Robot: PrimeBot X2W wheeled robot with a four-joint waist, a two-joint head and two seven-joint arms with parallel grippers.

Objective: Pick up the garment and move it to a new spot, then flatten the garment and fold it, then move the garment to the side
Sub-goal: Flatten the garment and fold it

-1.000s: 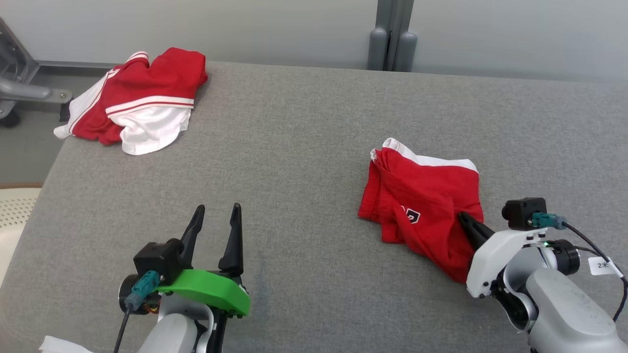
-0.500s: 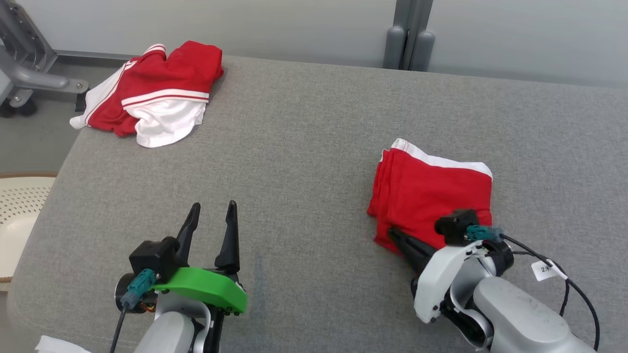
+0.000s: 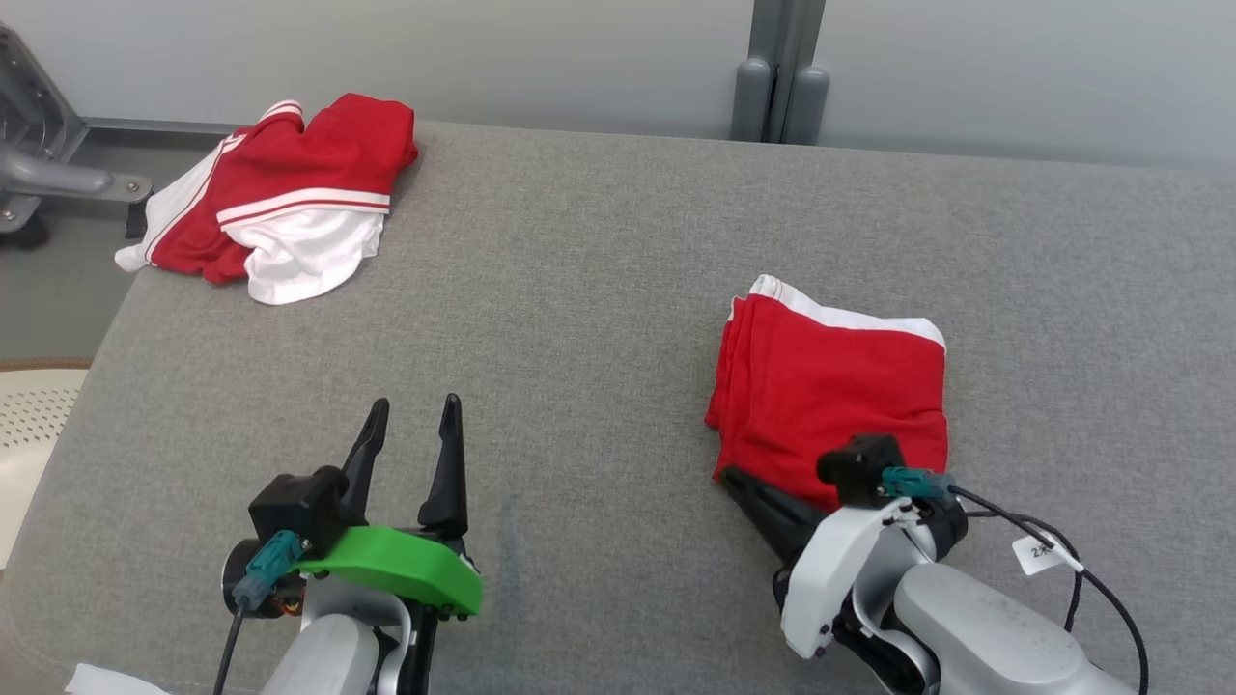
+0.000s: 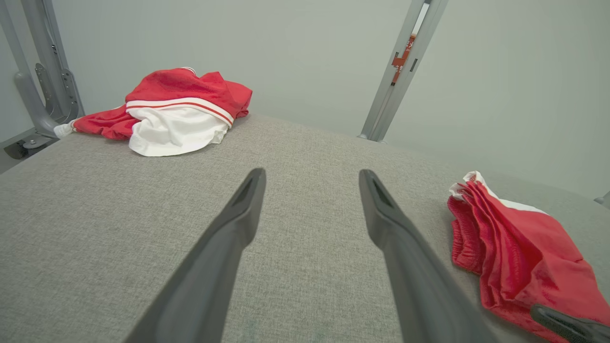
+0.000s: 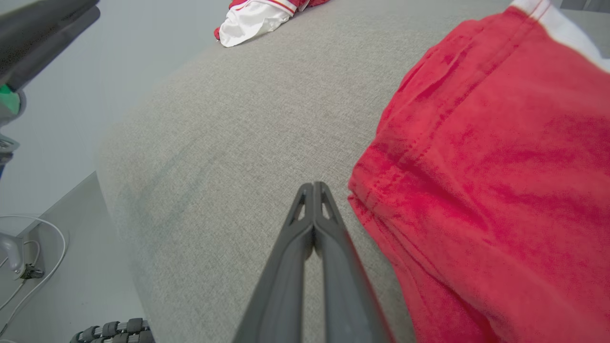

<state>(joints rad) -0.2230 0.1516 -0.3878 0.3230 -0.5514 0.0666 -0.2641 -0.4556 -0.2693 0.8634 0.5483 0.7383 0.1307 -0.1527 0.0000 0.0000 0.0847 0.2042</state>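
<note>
Your right pincer (image 5: 313,190) is closed tight on nothing, low over the bench (image 3: 579,290), just beside the near-left corner of the folded red garment (image 3: 830,386). Open it, slip one finger under every layer, then clamp so the fold survives the move. Your left pincer (image 3: 413,403) hangs wide, well apart.

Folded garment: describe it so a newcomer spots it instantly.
On the grey table, look at the right half, just beyond the shut right gripper. The folded garment is a neat red stack with a white band along its far edge, unlike the crumpled red-and-white garment at the far left corner.
</note>
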